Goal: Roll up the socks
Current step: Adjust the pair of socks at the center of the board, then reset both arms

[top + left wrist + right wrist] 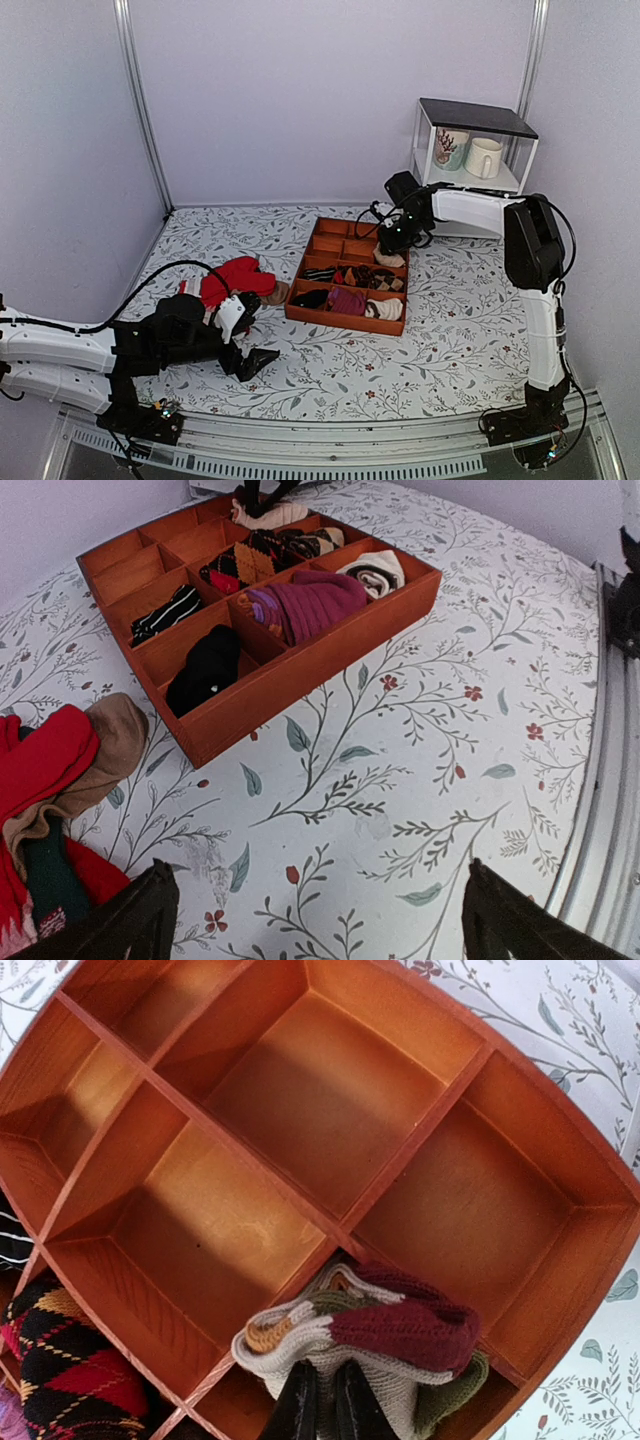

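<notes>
Right pincer [322, 1405] noted narrow, clamped on the socks [400, 1330] at lower centre, over a tray [250, 1167] divider; bare compartments above. Left pincer [315, 920] spread wide.

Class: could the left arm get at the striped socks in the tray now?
Probably not: the striped socks sit at the tray's right side, the right end effector shut on them; the left end effector lies left of the tray.

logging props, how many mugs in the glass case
2: a red-patterned white ceramic mug at left inside the black-topped glass case, a plain cream ceramic mug beside it at right.
</notes>
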You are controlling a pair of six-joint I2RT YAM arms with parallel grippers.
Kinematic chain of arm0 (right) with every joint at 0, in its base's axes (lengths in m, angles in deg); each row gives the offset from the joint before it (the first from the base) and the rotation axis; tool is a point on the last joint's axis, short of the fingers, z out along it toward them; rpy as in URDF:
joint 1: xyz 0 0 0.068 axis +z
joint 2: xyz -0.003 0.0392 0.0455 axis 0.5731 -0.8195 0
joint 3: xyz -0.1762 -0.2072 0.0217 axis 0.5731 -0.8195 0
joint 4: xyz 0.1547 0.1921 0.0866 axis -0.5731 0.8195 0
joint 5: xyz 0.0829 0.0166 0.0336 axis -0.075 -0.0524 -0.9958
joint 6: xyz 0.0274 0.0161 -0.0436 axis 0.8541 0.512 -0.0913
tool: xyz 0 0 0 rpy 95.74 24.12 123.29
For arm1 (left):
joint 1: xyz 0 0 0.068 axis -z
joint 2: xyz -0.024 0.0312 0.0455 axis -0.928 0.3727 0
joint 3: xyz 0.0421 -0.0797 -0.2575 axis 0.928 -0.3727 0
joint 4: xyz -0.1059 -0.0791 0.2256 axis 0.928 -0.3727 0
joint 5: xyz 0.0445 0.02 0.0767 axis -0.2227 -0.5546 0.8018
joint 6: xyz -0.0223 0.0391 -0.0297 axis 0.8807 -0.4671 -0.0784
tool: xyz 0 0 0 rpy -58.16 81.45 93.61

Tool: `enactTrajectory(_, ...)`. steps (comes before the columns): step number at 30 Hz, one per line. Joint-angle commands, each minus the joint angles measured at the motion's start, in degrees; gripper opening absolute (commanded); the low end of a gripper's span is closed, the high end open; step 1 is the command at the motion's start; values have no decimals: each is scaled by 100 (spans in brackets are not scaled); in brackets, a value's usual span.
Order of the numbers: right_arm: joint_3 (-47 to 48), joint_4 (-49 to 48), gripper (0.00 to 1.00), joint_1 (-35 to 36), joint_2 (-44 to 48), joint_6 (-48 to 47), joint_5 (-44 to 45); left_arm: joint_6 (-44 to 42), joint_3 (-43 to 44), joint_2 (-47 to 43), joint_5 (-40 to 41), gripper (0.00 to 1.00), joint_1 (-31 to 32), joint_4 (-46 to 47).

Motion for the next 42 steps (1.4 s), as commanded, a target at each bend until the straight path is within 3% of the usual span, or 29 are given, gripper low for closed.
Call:
enactTrajectory(1,-367,645,10,65,-666,-43,94,27,-12,-56,0,100,-71,26)
enactTrajectory(9,-634,761,10,188,-1246,96,94,44,-39,-10,9,100,-68,50)
enactTrajectory(14,-582,624,12,180,-1050,313,150,66,44,12,38,99,-72,-28)
enactTrajectory(17,-273,614,24,170,-578,339,-55,108,112,-3,112,99,-68,-121)
enactTrajectory(22,229,542,35,117,76,351,-187,175,198,-77,141,99,-69,-205)
enactTrajectory(29,543,597,42,13,830,315,-283,260,361,-82,254,99,-76,-284)
enactTrajectory(33,272,531,56,12,1311,300,-329,346,535,-6,424,99,-118,-475)
enactTrajectory(37,-522,138,97,5,1924,271,-253,400,731,86,416,100,-189,-609)
enactTrajectory(42,-1713,-666,100,-14,2713,372,-819,538,878,104,537,99,-266,-766)
